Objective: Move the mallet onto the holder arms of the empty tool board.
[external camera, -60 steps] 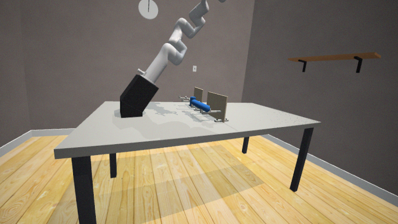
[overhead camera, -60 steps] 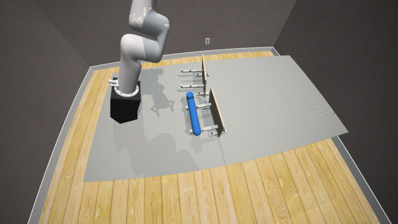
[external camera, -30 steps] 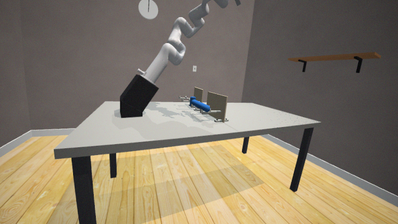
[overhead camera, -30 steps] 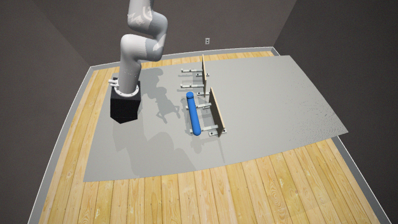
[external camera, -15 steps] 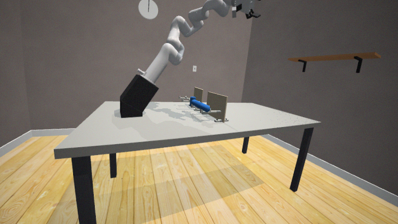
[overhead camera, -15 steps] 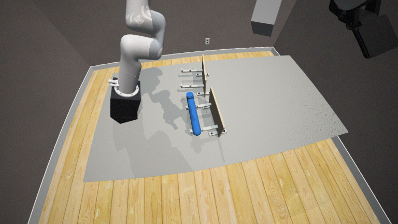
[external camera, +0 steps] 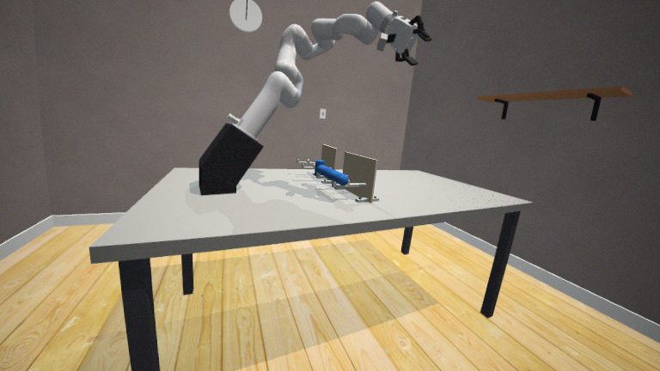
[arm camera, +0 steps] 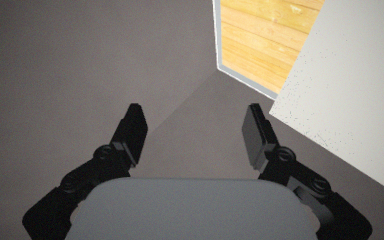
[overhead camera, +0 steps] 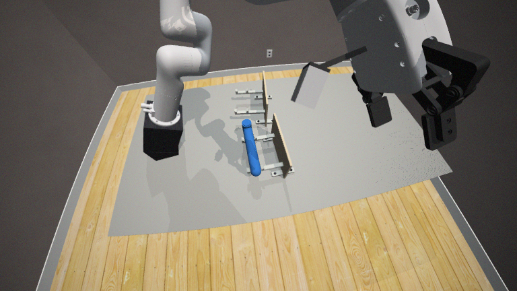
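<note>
The blue mallet (overhead camera: 251,148) lies across the two arms of the nearer tool board (overhead camera: 282,145) on the grey table; it also shows in the exterior view (external camera: 331,173). The empty tool board (overhead camera: 264,96) stands just behind it, its arms bare. My gripper (overhead camera: 409,122) is open and empty, high above the table and far from the mallet, close to the top view. In the exterior view my gripper (external camera: 412,45) is up near the room's corner. In the wrist view my gripper (arm camera: 194,116) has its fingers wide apart with only wall, floor and a table corner behind them.
The arm's black base (overhead camera: 161,135) stands on the table left of the boards. A wooden wall shelf (external camera: 554,95) hangs on the right wall. A round clock (external camera: 246,14) hangs on the back wall.
</note>
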